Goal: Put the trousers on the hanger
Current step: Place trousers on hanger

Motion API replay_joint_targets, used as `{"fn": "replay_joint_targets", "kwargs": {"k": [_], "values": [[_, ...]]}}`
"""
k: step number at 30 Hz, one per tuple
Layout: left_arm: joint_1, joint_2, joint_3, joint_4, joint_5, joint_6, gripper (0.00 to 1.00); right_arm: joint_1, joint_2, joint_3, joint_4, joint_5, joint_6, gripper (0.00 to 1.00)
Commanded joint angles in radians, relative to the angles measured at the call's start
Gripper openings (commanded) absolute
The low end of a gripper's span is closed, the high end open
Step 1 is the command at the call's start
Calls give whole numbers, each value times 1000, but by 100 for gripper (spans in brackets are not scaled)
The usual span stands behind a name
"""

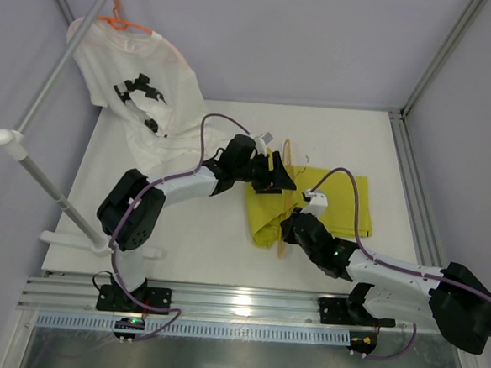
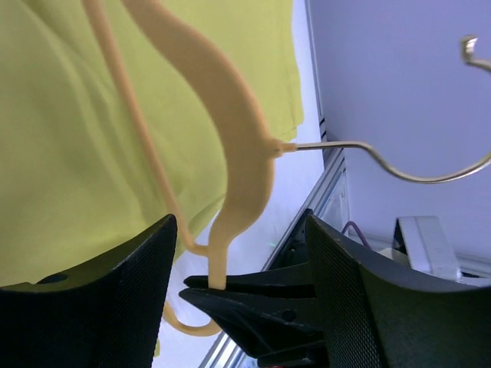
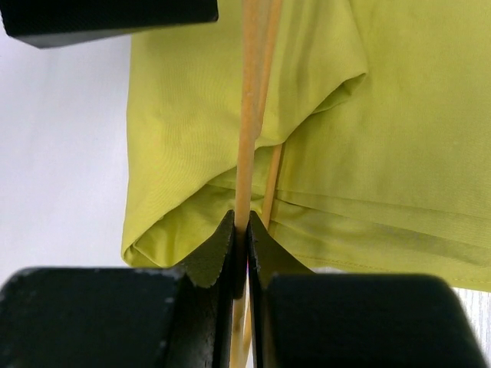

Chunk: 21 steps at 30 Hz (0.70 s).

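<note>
One pair of trousers (image 1: pixel 333 197) lies folded on the table (image 1: pixel 199 240), right of centre. One yellow hanger (image 1: pixel 287 153) stands on edge across its left part. Two tools work it: the right tool (image 3: pixel 240 245) is clamped on the hanger's thin near rim, and the left tool (image 2: pixel 242 253) has its jaws spread wide either side of the hanger near its hook, not gripping. A second hanger, orange (image 1: pixel 122 22), carries one white T-shirt (image 1: pixel 143 84) at far left.

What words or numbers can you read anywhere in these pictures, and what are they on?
No words, numbers or signs can be read anywhere.
The white T-shirt has a black print, but it is too small and blurred to tell if it holds letters.
The trousers and the hanger show no writing.
</note>
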Motion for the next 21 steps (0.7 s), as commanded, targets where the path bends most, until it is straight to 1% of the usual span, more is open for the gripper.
{"fn": "replay_joint_targets", "kwargs": {"k": [1,5,14,17,18,20,21], "values": [[-2,20,61,58,31,12,68,11,20,35,5,-6,-16,4],[-8,49,74,86,42,-11,63,11,27,41,4,-6,-23,4],[-23,91,94,52,37,-19,50,14,61,61,12,-21,-29,4],[-23,94,101,32,28,-16,40,14,67,62,10,-26,-29,4],[-23,96,103,25,20,-11,31,16,66,61,7,-30,-26,4],[-23,99,112,-7,11,-5,19,14,55,58,2,-32,-26,4],[-23,96,114,-17,6,1,12,16,47,53,-2,-30,-26,6]]}}
